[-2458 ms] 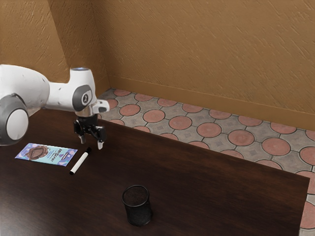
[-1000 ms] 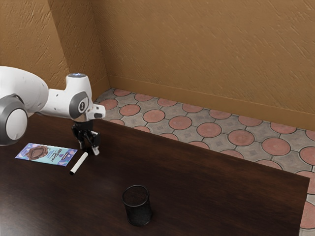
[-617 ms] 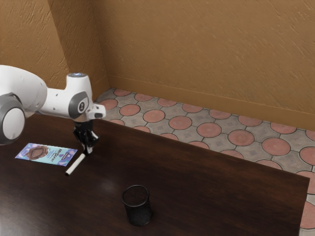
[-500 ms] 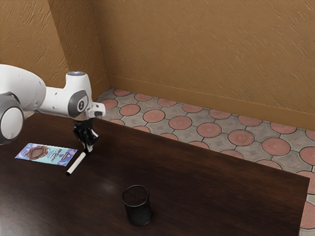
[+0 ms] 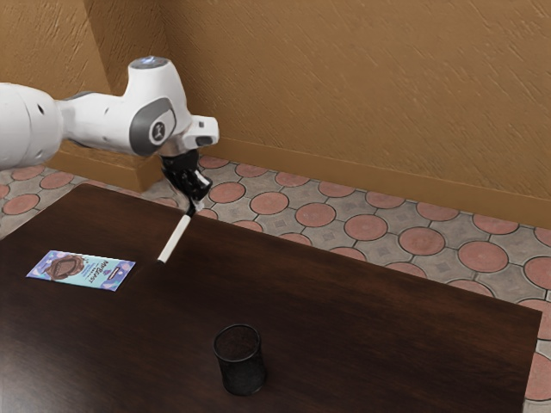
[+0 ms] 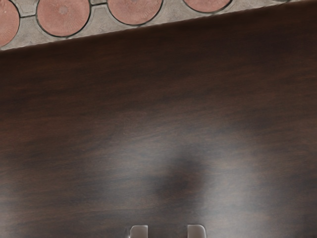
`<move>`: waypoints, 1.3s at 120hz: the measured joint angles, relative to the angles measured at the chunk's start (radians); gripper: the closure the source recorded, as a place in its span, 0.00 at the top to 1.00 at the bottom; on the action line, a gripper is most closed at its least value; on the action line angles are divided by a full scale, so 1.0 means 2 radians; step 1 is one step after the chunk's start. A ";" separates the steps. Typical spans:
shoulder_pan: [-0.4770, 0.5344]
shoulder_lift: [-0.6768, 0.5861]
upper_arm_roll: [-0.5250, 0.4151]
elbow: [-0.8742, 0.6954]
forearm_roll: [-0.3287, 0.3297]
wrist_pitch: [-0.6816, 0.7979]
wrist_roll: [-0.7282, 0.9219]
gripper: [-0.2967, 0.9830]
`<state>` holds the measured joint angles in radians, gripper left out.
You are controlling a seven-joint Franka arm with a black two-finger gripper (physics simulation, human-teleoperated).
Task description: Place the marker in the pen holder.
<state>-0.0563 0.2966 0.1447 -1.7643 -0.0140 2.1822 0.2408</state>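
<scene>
Lifted over the table, the gripper (image 5: 195,207) is shut on the marker (image 5: 175,239) near its dark upper end. The marker's white body slants down from the fingers toward the exterior view's lower left. In the wrist view the gripper (image 6: 168,231) shows its two fingertips at the lower edge, with a dark gap between them. The pen holder (image 5: 241,361), a black mesh cup, stands upright at the near side of the table, lower than the gripper and to its right in the exterior view.
A flat blue and purple packet (image 5: 83,270) lies on the dark wooden table (image 5: 344,323), at the exterior view's left. Beyond the table's far edge are floor tiles (image 5: 366,227) and a tan wall (image 5: 362,95).
My gripper has come down to the marker, closed on its dark end and risen toward the exterior view's upper right, carrying it off the table. The packet and pen holder have stayed put.
</scene>
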 joint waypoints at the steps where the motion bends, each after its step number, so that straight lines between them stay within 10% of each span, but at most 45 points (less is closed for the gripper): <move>1: -0.003 -0.003 0.000 -0.001 -0.001 -0.001 -0.001 0.15; 56: -0.164 -0.183 -0.001 -0.142 -0.074 -0.034 -0.022 0.15; 144: -0.165 -0.213 -0.011 -0.209 -0.090 -0.089 -0.034 0.15; 156: -0.166 -0.207 -0.019 -0.208 -0.095 -0.089 -0.035 0.33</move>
<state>-0.3881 -0.1166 0.1064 -2.1807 -0.2040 2.0042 0.1713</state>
